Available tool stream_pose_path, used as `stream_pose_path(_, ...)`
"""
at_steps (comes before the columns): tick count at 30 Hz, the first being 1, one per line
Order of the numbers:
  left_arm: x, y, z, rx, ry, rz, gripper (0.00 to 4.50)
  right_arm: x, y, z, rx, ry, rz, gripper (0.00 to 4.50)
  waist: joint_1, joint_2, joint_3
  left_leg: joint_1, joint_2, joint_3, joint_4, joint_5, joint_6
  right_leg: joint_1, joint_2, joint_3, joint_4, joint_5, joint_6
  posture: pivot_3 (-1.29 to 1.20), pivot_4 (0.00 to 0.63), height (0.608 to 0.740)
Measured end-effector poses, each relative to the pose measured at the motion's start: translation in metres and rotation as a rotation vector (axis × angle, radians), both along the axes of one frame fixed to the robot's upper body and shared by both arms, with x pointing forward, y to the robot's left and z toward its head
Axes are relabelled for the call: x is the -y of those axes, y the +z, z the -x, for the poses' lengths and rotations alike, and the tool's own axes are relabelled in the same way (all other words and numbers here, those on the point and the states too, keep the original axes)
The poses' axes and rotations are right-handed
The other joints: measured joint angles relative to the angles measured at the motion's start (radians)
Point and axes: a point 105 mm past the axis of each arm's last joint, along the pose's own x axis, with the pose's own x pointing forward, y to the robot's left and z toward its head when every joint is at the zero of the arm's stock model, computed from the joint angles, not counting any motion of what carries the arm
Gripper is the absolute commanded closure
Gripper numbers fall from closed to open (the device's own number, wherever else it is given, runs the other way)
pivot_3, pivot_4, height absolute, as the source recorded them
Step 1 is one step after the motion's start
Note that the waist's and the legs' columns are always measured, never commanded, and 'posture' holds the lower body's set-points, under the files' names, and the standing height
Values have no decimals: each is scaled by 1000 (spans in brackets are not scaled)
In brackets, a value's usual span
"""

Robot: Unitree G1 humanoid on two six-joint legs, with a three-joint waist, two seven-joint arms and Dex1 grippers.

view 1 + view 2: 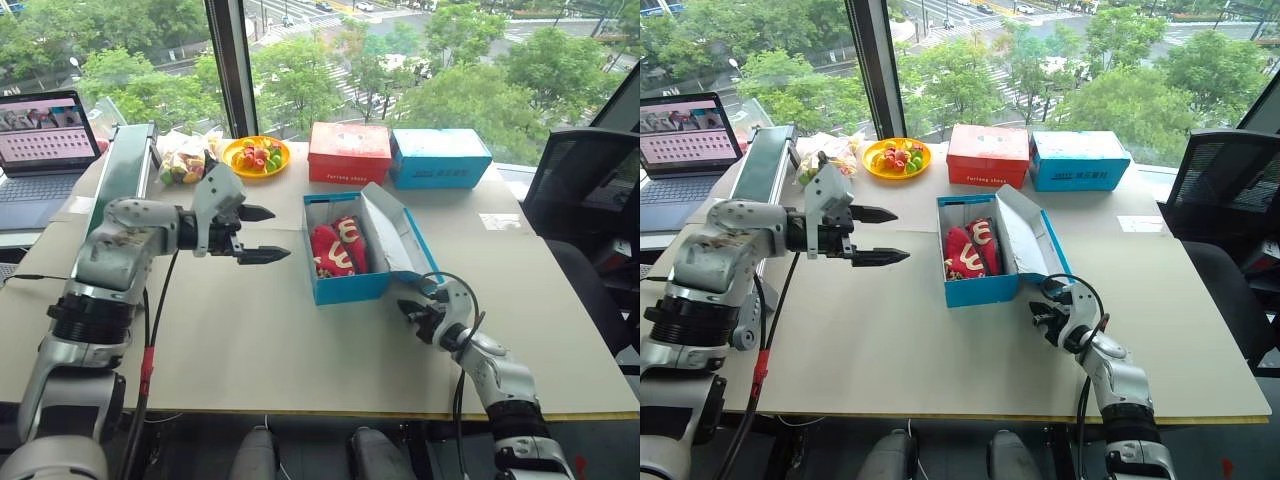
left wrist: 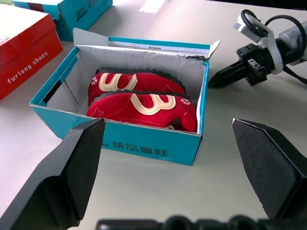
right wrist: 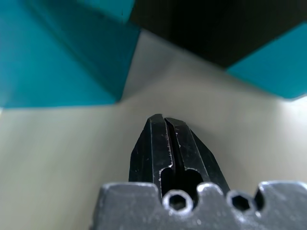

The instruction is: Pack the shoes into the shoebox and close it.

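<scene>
The shoebox (image 1: pixel 345 287), bright blue with a white inside, stands open in the middle of the table. Its lid (image 1: pixel 396 236) leans out to the right. Two red shoes (image 1: pixel 337 247) with yellow markings lie side by side inside it, seen closer in the left wrist view (image 2: pixel 144 103). My left gripper (image 1: pixel 262 234) hovers open above the table, left of the box and pointing at it, with nothing between its fingers (image 2: pixel 81 158). My right gripper (image 1: pixel 408 308) is shut and empty, low over the table by the box's front right corner, under the leaning lid; its closed tips (image 3: pixel 164 120) point at the blue cardboard (image 3: pixel 57 52).
A red box (image 1: pixel 349 152) and another blue box (image 1: pixel 440 158) stand at the table's far edge by the window. A yellow plate of sweets (image 1: pixel 257 156) and a bag of sweets (image 1: pixel 185 160) lie far left. A laptop (image 1: pixel 40 150) sits left, a black chair (image 1: pixel 590 200) right.
</scene>
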Motion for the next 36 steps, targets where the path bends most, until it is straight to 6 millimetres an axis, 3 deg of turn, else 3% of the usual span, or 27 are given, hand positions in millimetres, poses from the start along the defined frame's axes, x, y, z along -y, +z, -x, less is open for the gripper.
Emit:
stream_pose_path(7, -45, 27, 9, 7, 70, -35, 0, 30, 4, -24, 50, -193, -24, 4420, 6, 0, 0, -1, 0, 0, -3, 0, 0, -1, 0, 0, -2, -1, 0, 0, 150, 739)
stream_pose_path(12, -49, 26, 11, 3, 78, -25, 0, 39, 8, -26, 104, -245, -59, 4420, 16, 0, 0, -1, 0, 1, -3, 0, 0, -2, -1, 0, -1, -1, 0, 0, 150, 739)
stream_pose_path(14, -51, 20, 12, -12, 84, -27, 0, 37, 19, -25, 158, -220, -69, 4420, 14, 3, 2, -2, 0, 2, -3, 0, 0, -4, 0, 1, -1, -1, 0, 0, 150, 739)
stream_pose_path(18, -57, 1, 16, -65, 108, -38, 0, 21, 74, -24, 358, -88, -59, 4420, 6, 6, 4, -3, 0, 2, -5, 0, 0, -6, 0, 2, 1, -1, -1, 0, 150, 739)
stream_pose_path(21, -63, -2, 18, -67, 135, -32, 0, 11, 116, -22, 456, -20, -62, 4420, 2, 6, 4, -3, 0, 2, -6, 0, 0, -6, 0, 2, 1, -2, -2, 0, 150, 739)
stream_pose_path(23, -66, -1, 19, -62, 153, -30, 0, -8, 144, -20, 503, 66, -70, 4420, 1, 6, 4, -3, 1, 2, -6, 0, 0, -6, 0, 2, 1, -2, -2, 0, 150, 739)
stream_pose_path(25, -66, -1, 21, -58, 155, -28, 0, -28, 155, -16, 499, 153, -70, 4420, 1, 6, 4, -3, 0, 3, -6, 0, 0, -6, 0, 2, 1, -2, -2, 0, 150, 739)
stream_pose_path(30, -65, 0, 24, -51, 162, -9, 0, -87, 150, 5, 400, 423, -48, 4420, 4, 6, 4, -3, 1, 2, -6, 0, 0, -6, 0, 2, 0, -2, -2, 0, 150, 739)
stream_pose_path(36, -66, 1, 28, -36, 175, 11, 0, -110, 135, 10, 323, 515, 3, 4420, 17, 6, 4, -4, 1, 3, -6, 0, 0, -7, 0, 1, 0, -2, -2, 0, 150, 739)
